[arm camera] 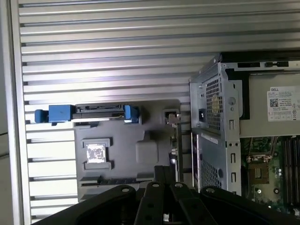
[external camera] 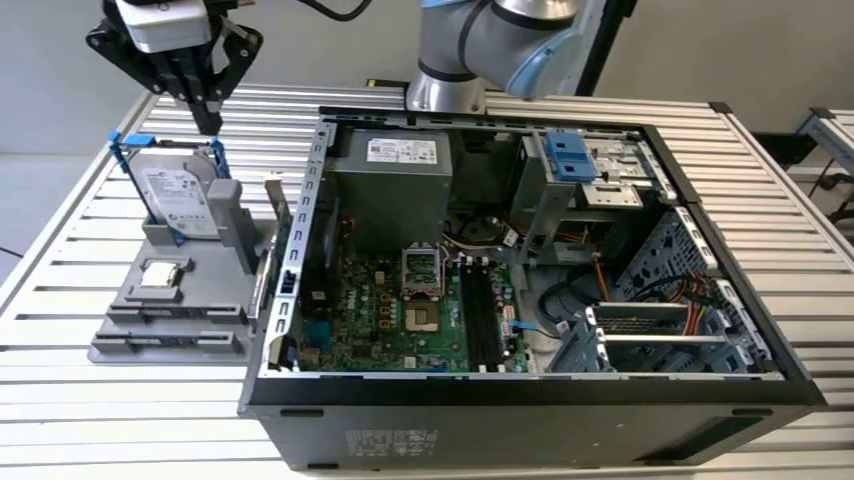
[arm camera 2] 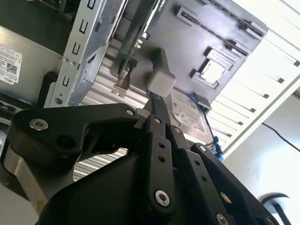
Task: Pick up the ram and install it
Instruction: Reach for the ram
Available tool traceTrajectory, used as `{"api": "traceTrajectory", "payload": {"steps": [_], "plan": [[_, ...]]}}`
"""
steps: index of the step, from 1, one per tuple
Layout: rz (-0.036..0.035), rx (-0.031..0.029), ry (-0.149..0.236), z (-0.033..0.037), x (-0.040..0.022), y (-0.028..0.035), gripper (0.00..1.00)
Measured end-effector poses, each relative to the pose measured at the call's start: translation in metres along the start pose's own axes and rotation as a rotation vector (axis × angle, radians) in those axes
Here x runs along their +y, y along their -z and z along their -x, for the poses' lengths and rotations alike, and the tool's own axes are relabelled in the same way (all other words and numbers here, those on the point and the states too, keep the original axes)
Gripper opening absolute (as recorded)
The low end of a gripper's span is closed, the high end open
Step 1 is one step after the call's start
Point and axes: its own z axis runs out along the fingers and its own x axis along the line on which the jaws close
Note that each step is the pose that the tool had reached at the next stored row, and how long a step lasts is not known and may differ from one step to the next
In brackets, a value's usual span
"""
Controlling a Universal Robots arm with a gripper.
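Note:
My gripper (external camera: pixel 207 122) hangs above the back of the grey parts fixture (external camera: pixel 134 350), just over the top edge of the hard drive in its blue frame (external camera: pixel 176 190). Its fingers point down, pressed together, with nothing between them; they also look shut in both wrist views (arm camera 2: pixel 157 101) (arm camera: pixel 164 172). A thin dark strip in the fixture's front slot (external camera: pixel 167 340) looks like the ram (arm camera: pixel 117 180), well in front of the gripper. The black memory slots (external camera: pixel 483 312) lie on the motherboard inside the open computer case (external camera: pixel 534 395).
The fixture also carries a processor chip (external camera: pixel 163 272), a grey post (external camera: pixel 227 205) and a green expansion card (external camera: pixel 280 215) standing next to the case wall. The arm's base (external camera: pixel 447 90) stands behind the case. Everything rests on a slatted aluminium table (external camera: pixel 80 420).

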Motion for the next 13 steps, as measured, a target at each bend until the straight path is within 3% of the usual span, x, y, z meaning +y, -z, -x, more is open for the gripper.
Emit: {"api": "traceTrajectory", "payload": {"steps": [13], "plan": [[0.0001,0.0004,0.006,-0.0469,-0.0029,0.0003,0.00]]}}
